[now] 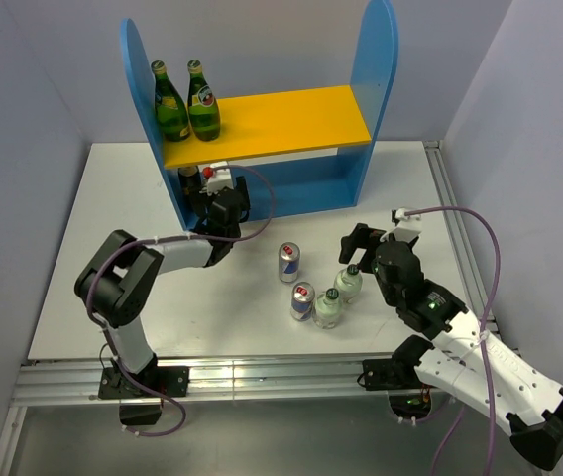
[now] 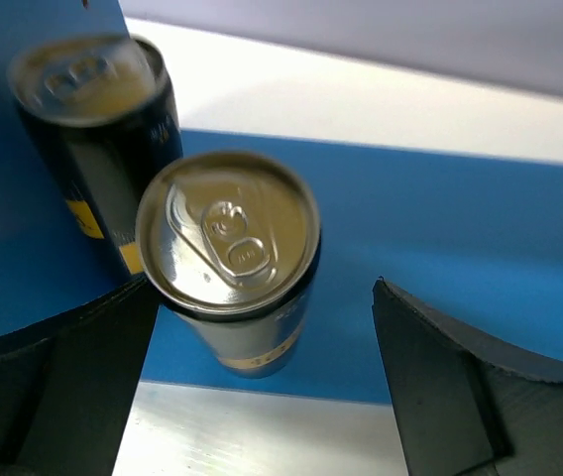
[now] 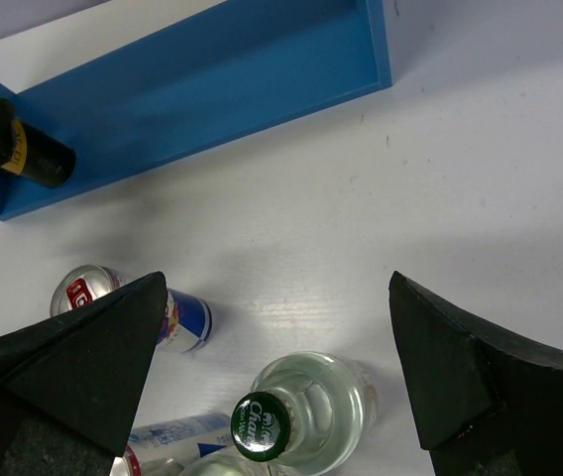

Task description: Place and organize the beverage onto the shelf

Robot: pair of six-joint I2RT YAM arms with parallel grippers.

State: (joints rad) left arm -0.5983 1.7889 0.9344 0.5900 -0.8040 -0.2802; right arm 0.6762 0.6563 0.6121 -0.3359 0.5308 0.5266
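Observation:
The shelf (image 1: 272, 119) stands at the back, with blue side panels and a yellow upper board. My left gripper (image 1: 214, 196) reaches into the left end of its lower level. In the left wrist view it (image 2: 264, 290) is open around an upright dark black-gold can (image 2: 227, 248), which stands on the blue lower board (image 2: 460, 238) close to the left finger. A second dark can (image 2: 93, 129) stands behind it. Two blue-and-silver cans (image 1: 288, 262) (image 1: 302, 300) and two clear bottles (image 1: 348, 283) (image 1: 329, 307) stand on the table. My right gripper (image 3: 277, 283) is open above one dark-capped bottle (image 3: 331, 397).
Two green glass bottles (image 1: 187, 101) stand at the left end of the yellow upper board. The table's metal rail (image 1: 262, 377) runs along the near edge. Grey walls close in the left, right and back.

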